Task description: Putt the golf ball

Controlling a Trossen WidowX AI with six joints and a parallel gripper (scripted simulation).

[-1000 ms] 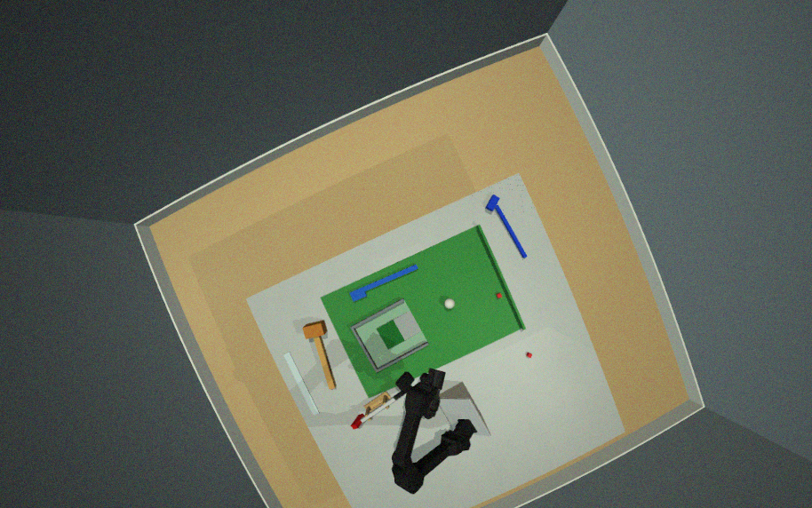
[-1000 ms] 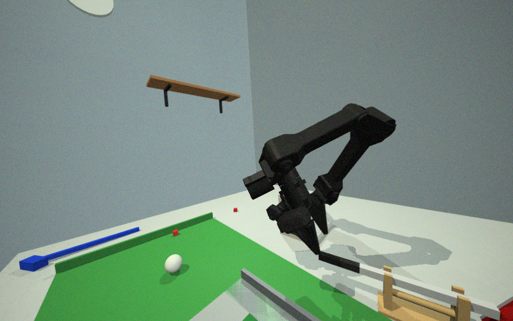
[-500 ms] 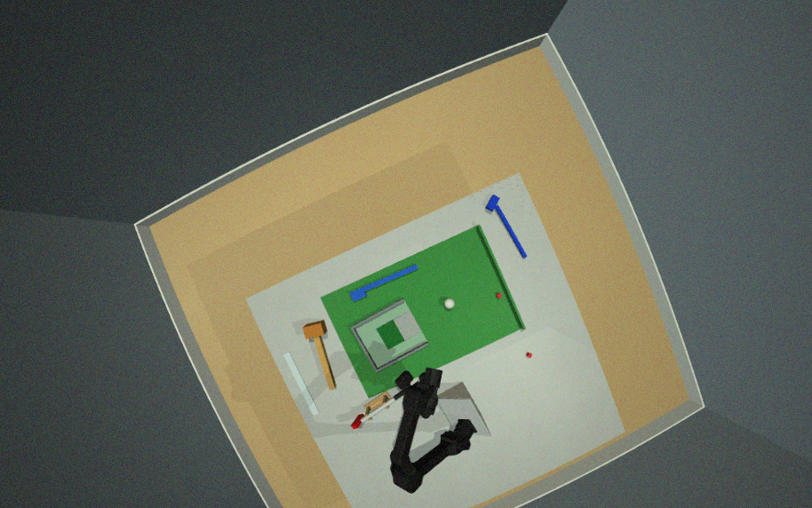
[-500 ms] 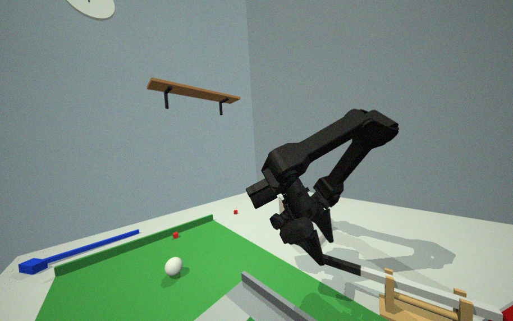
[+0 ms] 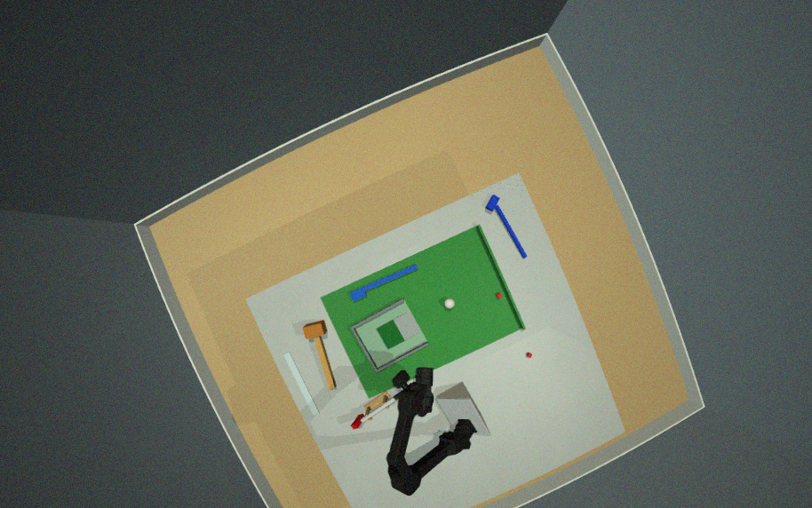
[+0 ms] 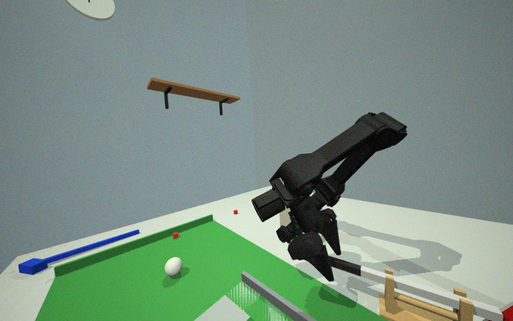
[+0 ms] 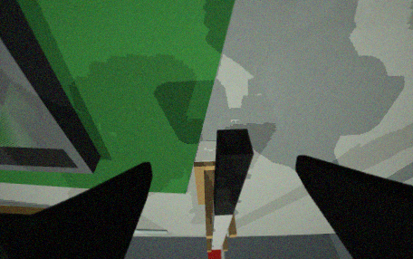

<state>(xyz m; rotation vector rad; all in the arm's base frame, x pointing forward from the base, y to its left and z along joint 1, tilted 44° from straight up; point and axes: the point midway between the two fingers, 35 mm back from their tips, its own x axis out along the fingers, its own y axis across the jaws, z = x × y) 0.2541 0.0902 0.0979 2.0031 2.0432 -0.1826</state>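
The red putter (image 5: 357, 421) (image 6: 423, 291) (image 7: 231, 181) lies across a low wooden stand (image 5: 377, 402) (image 6: 423, 305) (image 7: 199, 181), red head at the far end and black grip toward my gripper (image 6: 335, 267) (image 7: 225, 166). The gripper is open and points down at the grip. In the wrist view the grip shows between the spread fingers, with a gap on both sides. The white golf ball (image 5: 449, 303) (image 6: 173, 266) rests on the green mat (image 5: 473, 263). The grey ramp (image 5: 408, 327) (image 6: 223, 308) leads to the dark raised green (image 5: 390, 334), behind low grey walls.
A wedge-shaped block (image 5: 473, 414) stands beside the arm. An orange mallet (image 5: 314, 329) and a pale bar (image 5: 301, 383) lie beside the mat. A blue mallet (image 5: 510, 232) (image 6: 90, 247) lies behind the green rail. A flat blue club (image 5: 386, 281) lies on the mat.
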